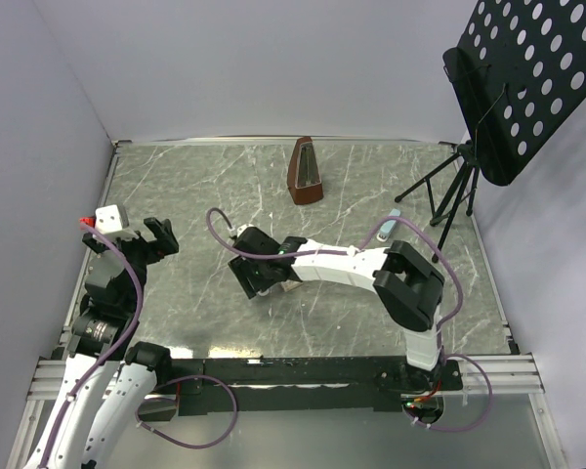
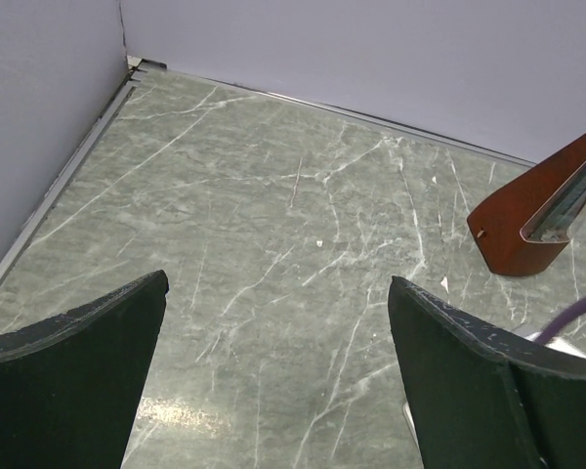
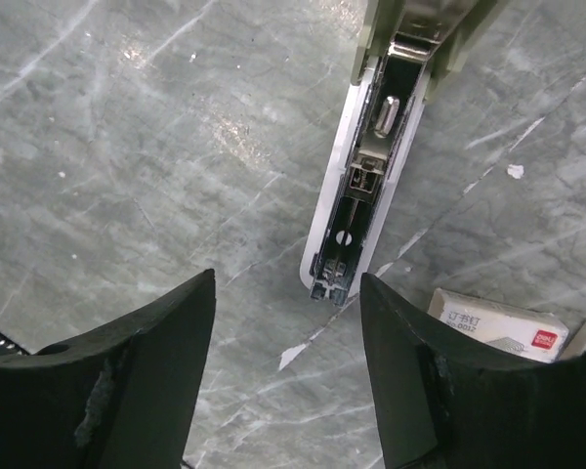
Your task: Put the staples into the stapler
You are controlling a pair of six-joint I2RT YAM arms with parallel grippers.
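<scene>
The right arm reaches across the table [image 1: 190,191] toward its centre, and the right gripper [image 3: 288,288] points down at the marble surface. Its fingers [image 3: 137,376] stand apart with nothing held between them; only bare table shows in the gap.

The stapler [image 3: 366,195] lies on the table in the opened position, with the metal magazine channel facing up on a white base. The hinged upper part is at the top edge of the right wrist view. The free end of the channel points toward the gripper and stops just ahead of the gap between the two fingertips, without touching either. Whether the channel holds any strip cannot be told.

The staples box [image 3: 498,325], cream with reddish print, lies flat on the table, near the free end of the stapler but apart from it. It sits just beside the finger on the right of the wrist view, which covers its near corner. It lies outside the gap, not between the fingers.

The left gripper [image 2: 278,288] is raised over the left side of the table, well apart from the stapler, with its fingers spread wide and empty. A brown metronome [image 2: 532,210] stands toward the far edge, and a perforated music stand [image 1: 527,78] rises at the far right.
</scene>
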